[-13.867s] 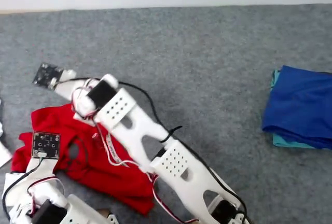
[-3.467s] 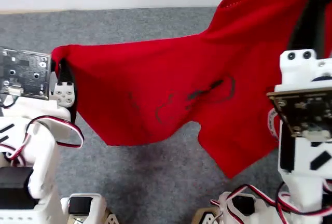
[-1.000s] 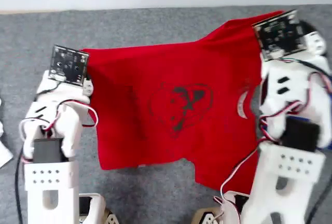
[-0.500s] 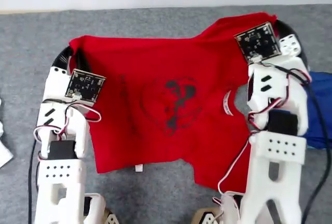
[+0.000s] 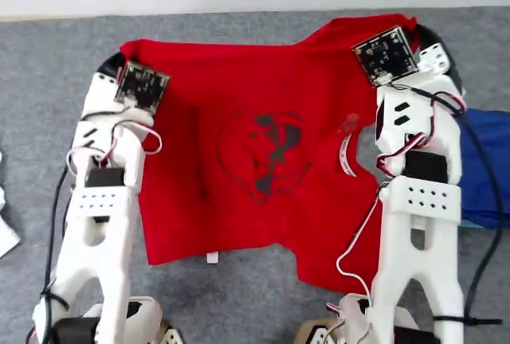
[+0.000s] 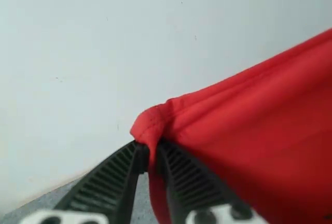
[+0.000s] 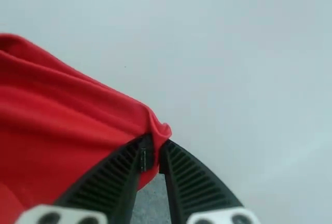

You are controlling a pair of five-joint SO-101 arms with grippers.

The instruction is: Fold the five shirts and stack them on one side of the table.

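While end effectors [image 6: 149, 157] [image 7: 154, 150] grip it — shirt [image 5: 239, 97] spans between.

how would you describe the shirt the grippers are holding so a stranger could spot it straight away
On the grey table, a red shirt is stretched out between the left gripper and the right gripper, each pinching one far corner. Its bright red cloth and dark round chest print set it apart from the plain blue folded pile at the table's right edge.
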